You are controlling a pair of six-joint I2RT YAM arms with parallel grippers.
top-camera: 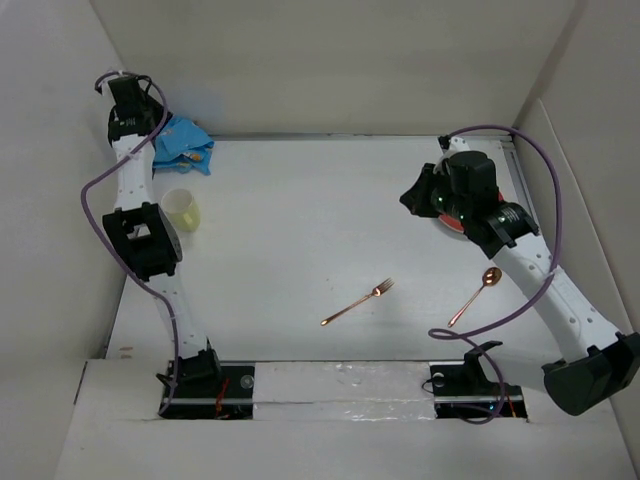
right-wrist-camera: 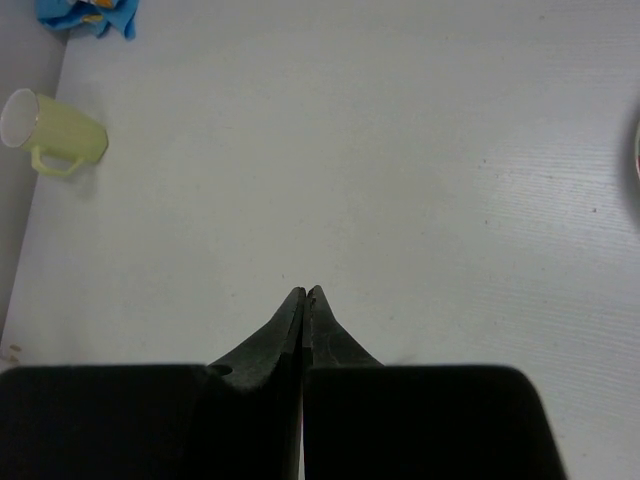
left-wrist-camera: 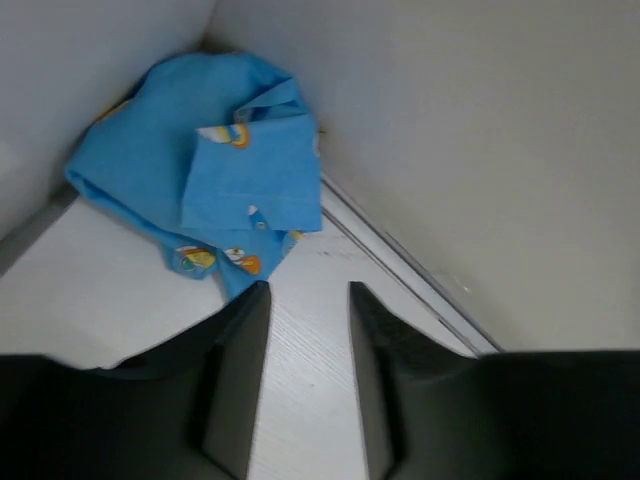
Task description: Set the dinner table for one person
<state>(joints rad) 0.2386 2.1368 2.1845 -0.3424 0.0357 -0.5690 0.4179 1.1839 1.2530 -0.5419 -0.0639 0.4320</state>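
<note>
Dotting the dinner table (top-camera: pixel 300 220) are one fork (top-camera: pixel 357 302), one spoon (top-camera: pixel 476 296), one mug (top-camera: pixel 181 211).

We see soft, even, fairly bright light over the dinner table (top-camera: pixel 300 220), with only faint shadows beside the fork (top-camera: pixel 357 302) and spoon (top-camera: pixel 475 296). In the left wrist view the blue cloth (left-wrist-camera: pixel 200 170) is sharp, while the dark fingers (left-wrist-camera: pixel 235 380) look soft. The right wrist view carries a pale sheen at its right.

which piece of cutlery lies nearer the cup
The fork, the one with tines, is nearer the cup; the spoon lies farther to the right.
</note>
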